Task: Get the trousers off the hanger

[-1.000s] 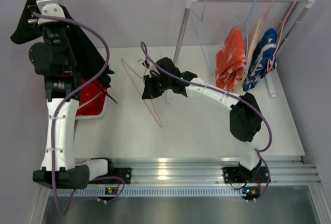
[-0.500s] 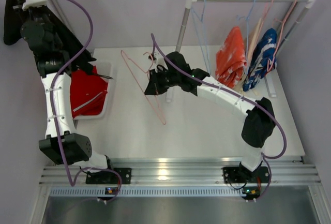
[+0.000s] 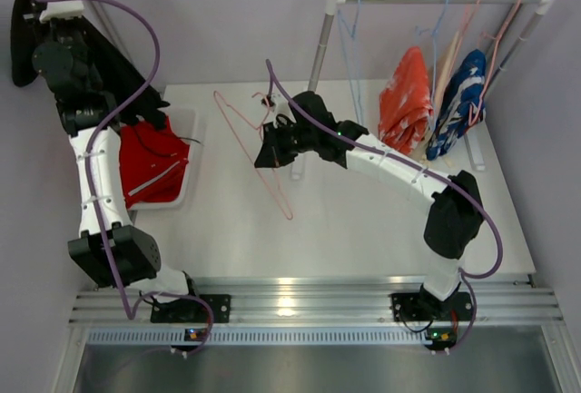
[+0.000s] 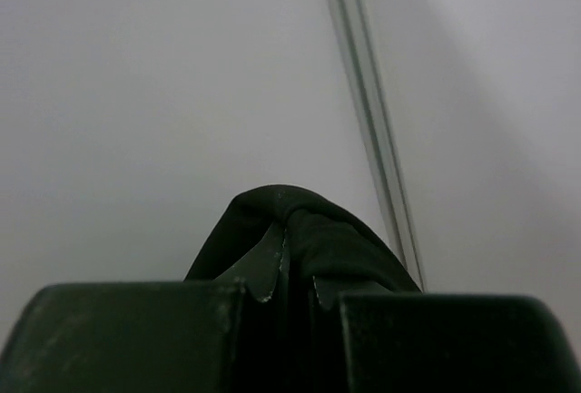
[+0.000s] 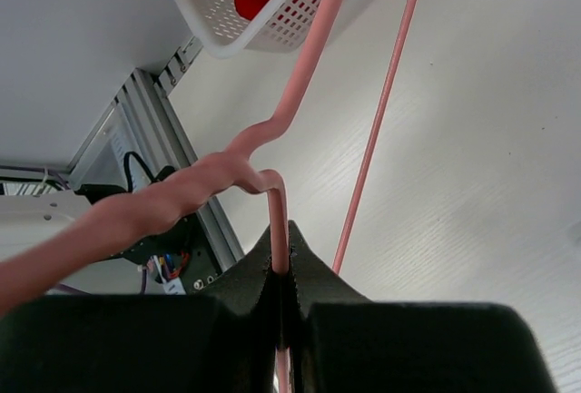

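Both pairs off the hanger, black one in the air.
Left gripper (image 4: pixel 289 270), 10 o'clock in top view, is clamped on the plain black soft trousers (image 4: pixel 313 230), raised probably so they clear the white perforated plastic basket (image 5: pixel 272 21) at 9 o'clock holding the bright red fabric trousers (image 3: pixel 150 157). Right gripper (image 5: pixel 281 289) is pinched on the bare pink wire hanger (image 5: pixel 304 75), steadying it. The wrist and top views confirm both grips.

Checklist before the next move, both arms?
1. Left pincer shut on black trousers: ok.
2. Right pincer shut on pink hanger: ok.
3. Hanger bare of fabric: ok.
4. Red trousers lying in white basket: ok.
5. Black trousers' hanging end over the basket: cannot tell.
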